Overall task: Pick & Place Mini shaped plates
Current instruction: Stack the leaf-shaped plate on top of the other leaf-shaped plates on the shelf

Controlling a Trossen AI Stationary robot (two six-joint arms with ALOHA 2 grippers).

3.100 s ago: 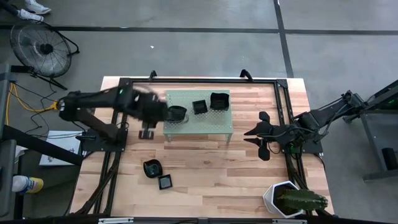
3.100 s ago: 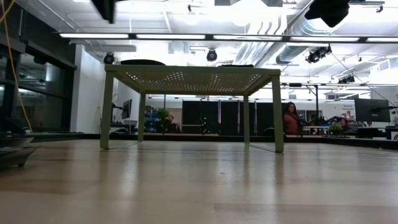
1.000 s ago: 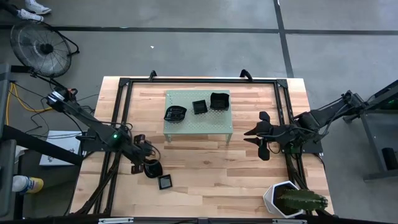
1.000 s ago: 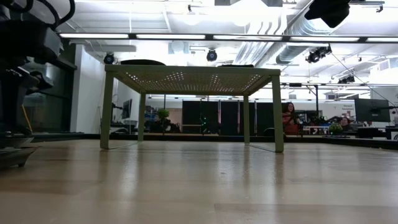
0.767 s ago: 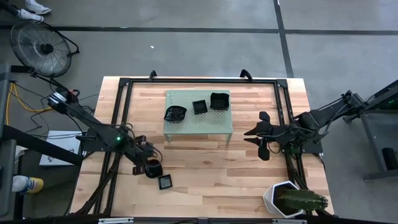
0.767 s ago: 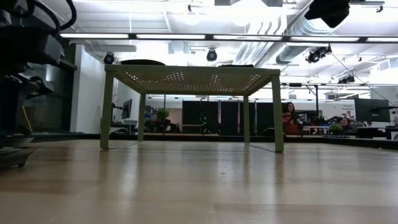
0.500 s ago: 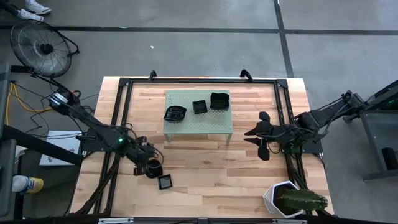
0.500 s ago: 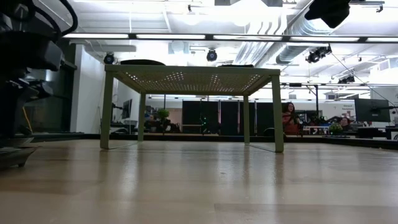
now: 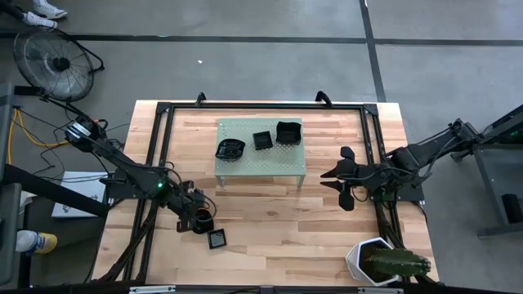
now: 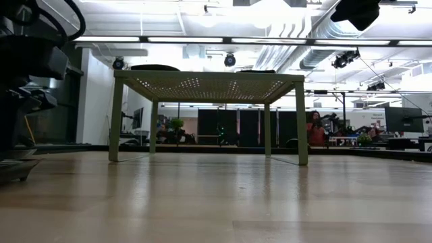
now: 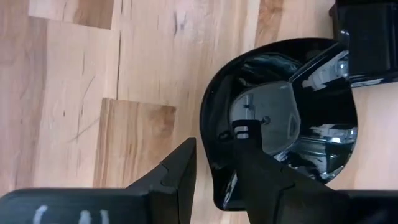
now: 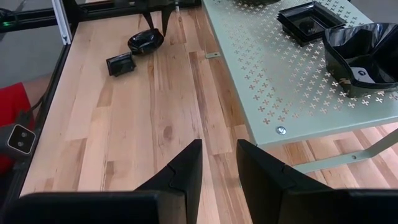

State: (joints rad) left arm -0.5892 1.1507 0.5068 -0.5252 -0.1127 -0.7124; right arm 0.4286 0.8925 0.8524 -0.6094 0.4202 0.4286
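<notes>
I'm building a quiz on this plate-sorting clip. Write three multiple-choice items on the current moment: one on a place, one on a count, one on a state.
1. Where is the left gripper?
A. Over the green perforated stand
B. At the rounded black plate on the wooden table
C. Beside the white plant pot

2. How many black plates sit on the green perforated stand?
A. Three
B. One
C. Five

3. How do the left gripper's fingers stand?
A. Far from any plate
B. Clamped on the square plate
C. Astride the rim of the rounded black plate, one finger inside, one outside

Key: 1 B, the high view shows it low at the table's left front. 2 A, three dishes lie on top. 3 C, the left wrist view shows the rim between them.
</notes>
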